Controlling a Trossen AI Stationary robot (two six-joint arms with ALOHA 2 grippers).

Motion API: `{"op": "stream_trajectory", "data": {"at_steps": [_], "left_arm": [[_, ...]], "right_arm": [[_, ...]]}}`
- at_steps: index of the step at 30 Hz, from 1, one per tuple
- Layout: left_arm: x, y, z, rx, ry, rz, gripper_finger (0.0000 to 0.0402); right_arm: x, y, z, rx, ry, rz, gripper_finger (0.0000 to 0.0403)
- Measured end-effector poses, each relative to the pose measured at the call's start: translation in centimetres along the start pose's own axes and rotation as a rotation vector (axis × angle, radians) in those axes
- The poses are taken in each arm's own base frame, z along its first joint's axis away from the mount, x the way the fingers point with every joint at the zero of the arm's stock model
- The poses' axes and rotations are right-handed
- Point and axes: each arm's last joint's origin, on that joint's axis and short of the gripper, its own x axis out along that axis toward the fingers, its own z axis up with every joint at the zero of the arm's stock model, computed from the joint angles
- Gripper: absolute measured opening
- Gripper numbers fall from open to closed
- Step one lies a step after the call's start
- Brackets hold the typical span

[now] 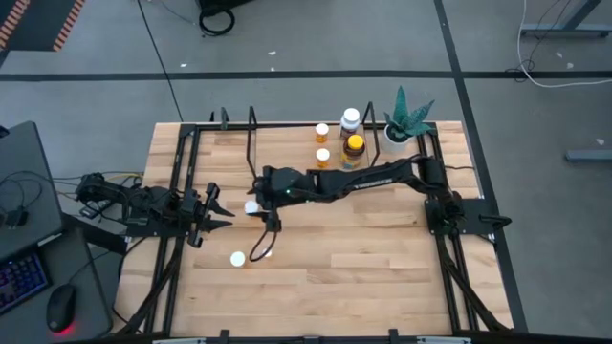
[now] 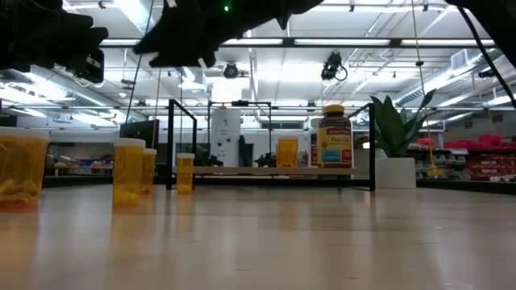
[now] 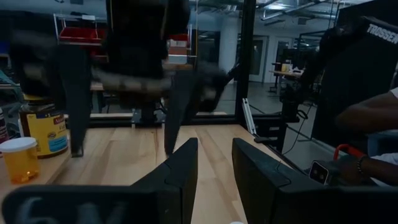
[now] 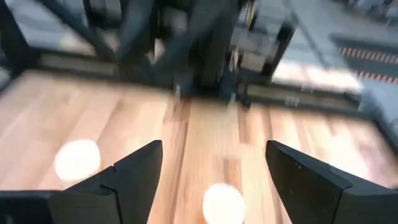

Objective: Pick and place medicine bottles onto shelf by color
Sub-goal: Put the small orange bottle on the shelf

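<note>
My right gripper (image 1: 265,234) reaches across the table to its left middle, open and pointing left and slightly down over the tabletop. In the right wrist view, one white-capped orange bottle (image 4: 222,202) stands between its fingers, untouched. Another (image 4: 78,158) stands outside one finger. In the high view, white caps show at the arm's left (image 1: 251,205) and nearer the front (image 1: 237,258). The shelf (image 2: 242,171) at the back holds two orange bottles (image 1: 322,143), the white bottle (image 1: 351,119) and the amber bottle (image 1: 355,148). My left gripper (image 1: 215,207) waits open at the table's left.
A white pot with a green plant (image 1: 406,122) stands at the shelf's right end. Several orange bottles (image 2: 127,171) stand on the tabletop left of the shelf in the low view. A person's arm (image 3: 373,115) shows beyond the table in the left wrist view.
</note>
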Motion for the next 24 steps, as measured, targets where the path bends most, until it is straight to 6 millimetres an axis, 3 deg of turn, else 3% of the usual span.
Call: {"op": "stream_trajectory", "data": {"at_steps": [6, 13, 19, 24], "left_arm": [[0.0, 0.0, -0.1, 0.001, 0.005, 0.0, 0.0107], [0.0, 0.0, 0.0, 0.0, -0.001, 0.0, 0.0107], [0.0, 0.0, 0.0, 0.0, -0.001, 0.0, 0.0107], [0.0, 0.0, 0.0, 0.0, 0.001, 0.0, 0.0107]], "right_arm": [[1.9, -0.5, -2.6, 0.0, 0.086, -0.005, 0.0295], [3.3, -3.4, -5.9, 0.034, 0.22, -0.044, 0.0295], [3.2, -4.7, -8.0, 0.063, 0.303, -0.041, 0.0295], [3.0, -5.1, -8.2, 0.089, 0.323, -0.013, 0.0295]]}}
